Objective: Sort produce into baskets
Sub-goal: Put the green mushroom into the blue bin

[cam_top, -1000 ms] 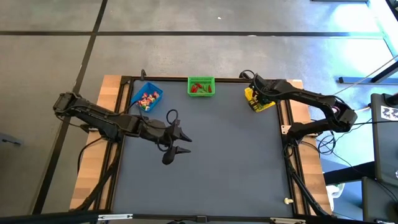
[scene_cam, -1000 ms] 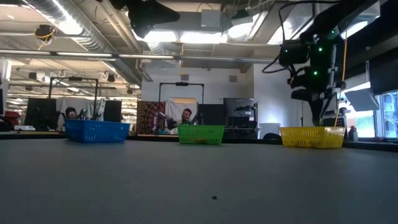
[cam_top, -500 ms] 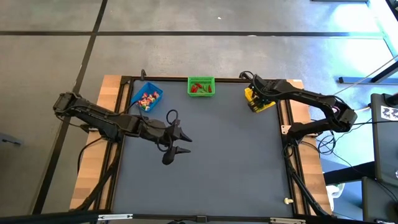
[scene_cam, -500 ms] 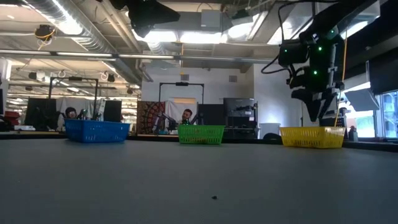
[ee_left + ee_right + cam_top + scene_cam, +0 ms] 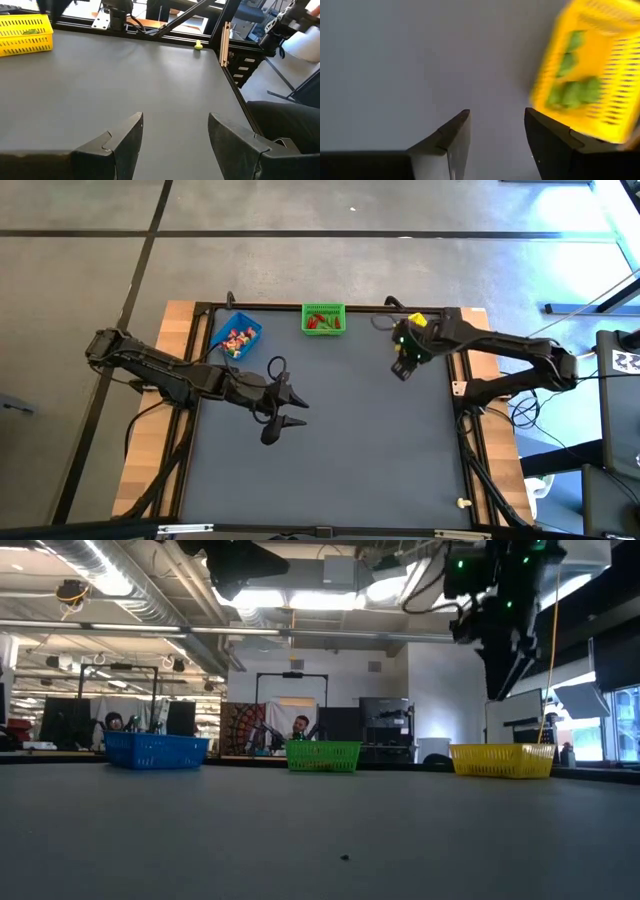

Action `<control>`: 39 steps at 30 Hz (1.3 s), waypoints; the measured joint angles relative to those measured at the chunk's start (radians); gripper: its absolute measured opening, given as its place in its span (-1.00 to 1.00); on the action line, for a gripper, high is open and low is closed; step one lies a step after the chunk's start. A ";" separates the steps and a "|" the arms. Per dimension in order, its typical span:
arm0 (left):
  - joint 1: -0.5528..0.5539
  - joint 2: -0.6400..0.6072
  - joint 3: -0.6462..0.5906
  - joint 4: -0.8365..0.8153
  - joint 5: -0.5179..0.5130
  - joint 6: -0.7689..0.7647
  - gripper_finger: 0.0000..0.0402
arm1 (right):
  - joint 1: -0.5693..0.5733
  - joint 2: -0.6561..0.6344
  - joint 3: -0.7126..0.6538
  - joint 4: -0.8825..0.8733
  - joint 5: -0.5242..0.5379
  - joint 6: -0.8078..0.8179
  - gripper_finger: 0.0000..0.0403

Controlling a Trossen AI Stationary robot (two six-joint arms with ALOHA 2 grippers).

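Beside the yellow basket [image 5: 418, 323], the right claw [image 5: 402, 366] hangs open and empty over bare worktop [image 5: 340, 440]; green produce [image 5: 572, 90] lies in that basket. Best lift clear without clipping its rim. The left claw [image 5: 288, 408] waits open mid-worktop. Blue basket [image 5: 236, 337] and green basket [image 5: 323, 319] sit along the far edge. Beyond, people sit at desks.
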 joint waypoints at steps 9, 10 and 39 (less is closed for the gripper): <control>0.000 0.000 0.000 0.000 0.000 0.001 0.09 | 0.284 -0.002 0.000 0.007 -0.149 0.179 -0.09; 0.000 0.000 0.000 0.000 0.000 0.001 0.09 | 0.305 -0.002 0.000 0.001 -0.151 0.204 -0.09; -0.001 0.000 0.000 0.000 0.000 -0.016 0.09 | 1.098 0.058 0.000 0.072 -0.358 0.859 0.30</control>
